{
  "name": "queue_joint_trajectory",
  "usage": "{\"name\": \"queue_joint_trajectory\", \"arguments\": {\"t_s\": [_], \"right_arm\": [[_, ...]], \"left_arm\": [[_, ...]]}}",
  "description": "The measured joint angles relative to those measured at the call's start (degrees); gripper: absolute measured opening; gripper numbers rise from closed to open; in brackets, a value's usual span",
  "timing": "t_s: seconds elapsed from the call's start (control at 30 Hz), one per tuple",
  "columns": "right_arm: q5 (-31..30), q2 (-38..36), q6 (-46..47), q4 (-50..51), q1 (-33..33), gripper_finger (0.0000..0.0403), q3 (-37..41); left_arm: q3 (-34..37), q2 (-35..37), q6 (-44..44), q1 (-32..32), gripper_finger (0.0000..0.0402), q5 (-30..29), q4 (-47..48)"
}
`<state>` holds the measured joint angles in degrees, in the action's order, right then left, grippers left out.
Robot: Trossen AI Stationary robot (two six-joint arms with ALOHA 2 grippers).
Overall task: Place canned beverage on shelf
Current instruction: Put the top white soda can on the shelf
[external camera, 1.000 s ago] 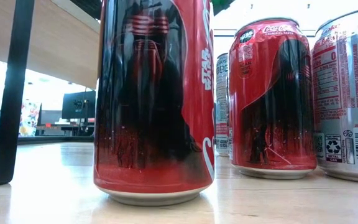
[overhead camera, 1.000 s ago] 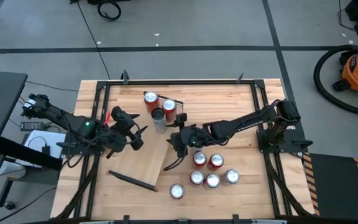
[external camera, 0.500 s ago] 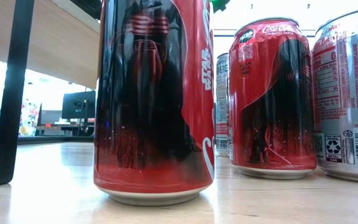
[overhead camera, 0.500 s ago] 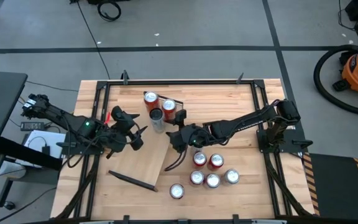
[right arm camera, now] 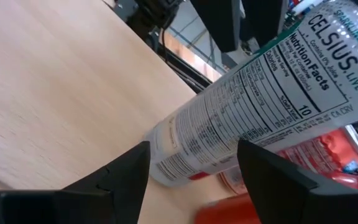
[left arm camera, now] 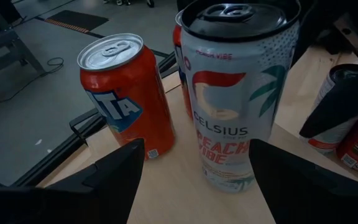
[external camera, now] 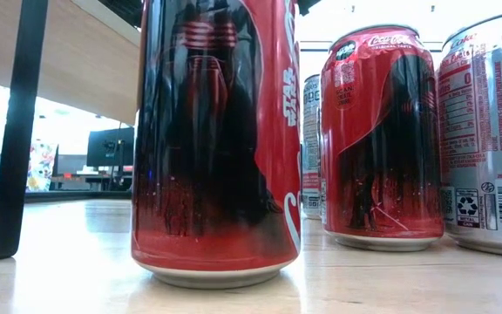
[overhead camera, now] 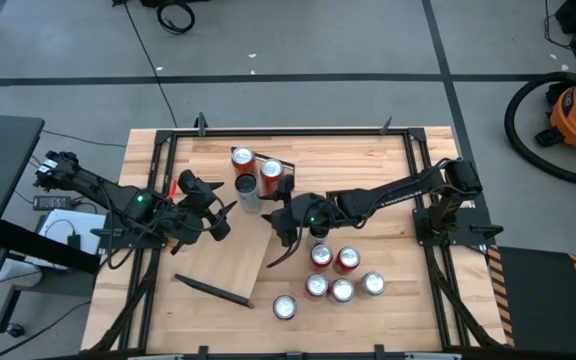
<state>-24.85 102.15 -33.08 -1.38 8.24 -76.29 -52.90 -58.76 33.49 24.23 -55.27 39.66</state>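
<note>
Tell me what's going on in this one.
The right tool is up against the tall Celsius can, which stands on the far end of the shelf next to an orange Fanta can. The left tool waits open and empty on the other side of the shelf, facing those cans. Seven more cans stand loose on the table, not yet shelved.

In the low view the nearest red can [external camera: 216, 139] loses its top at twelve o'clock. At three o'clock, a silver can [external camera: 492, 131] is cut by the edge.
</note>
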Motion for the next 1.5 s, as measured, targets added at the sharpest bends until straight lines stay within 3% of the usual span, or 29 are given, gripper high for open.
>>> {"name": "queue_joint_trajectory", "arguments": {"t_s": [0.47, 1.13, 1.5], "right_arm": [[-0.37, 3.72, -4.28, -8.43, -0.79, 0.0251, 0.02], [0.82, 3.69, -3.98, -9.43, -1.61, 0.0252, 0.00], [-2.55, 3.69, -4.22, -9.10, 1.91, 0.0252, 0.00]], "left_arm": [[0.02, 0.04, 0.45, 0.20, 0.0302, -0.02, 0.46], [0.03, 0.04, 0.99, 0.17, 0.0302, 0.01, 0.92], [0.02, 0.04, 0.97, 0.17, 0.0302, 0.02, 0.94]]}}
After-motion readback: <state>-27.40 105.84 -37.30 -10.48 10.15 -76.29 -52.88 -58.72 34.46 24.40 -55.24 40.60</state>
